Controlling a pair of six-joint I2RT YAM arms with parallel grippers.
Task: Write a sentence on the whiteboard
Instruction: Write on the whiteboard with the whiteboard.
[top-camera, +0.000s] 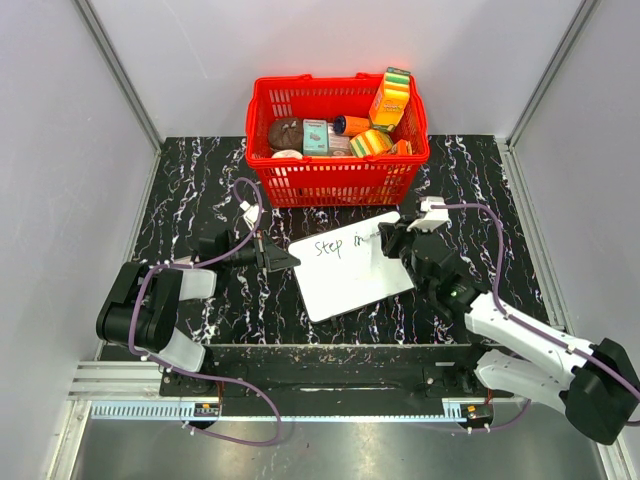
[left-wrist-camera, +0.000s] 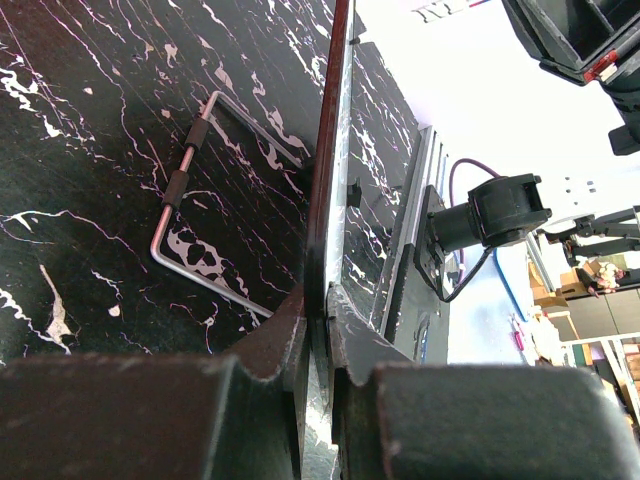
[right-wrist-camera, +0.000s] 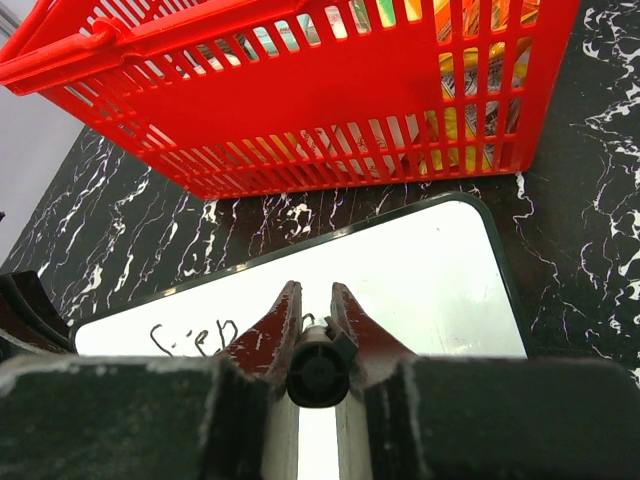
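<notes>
a robotics lab cell
we see grey panels (top-camera: 60, 150) in aluminium posts (top-camera: 118, 72) boxing in the black marbled table (top-camera: 190, 190), a mounting rail (top-camera: 320, 385) along its near edge.

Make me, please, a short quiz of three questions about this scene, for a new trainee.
1. True or false: the left gripper is shut on the edge of the whiteboard.
2. What does the right gripper hold? A) a sponge B) a black marker C) the basket handle
3. Fill in: the sentence on the board begins with the word ___.

Key: 1 true; 2 B; 3 Step.
</notes>
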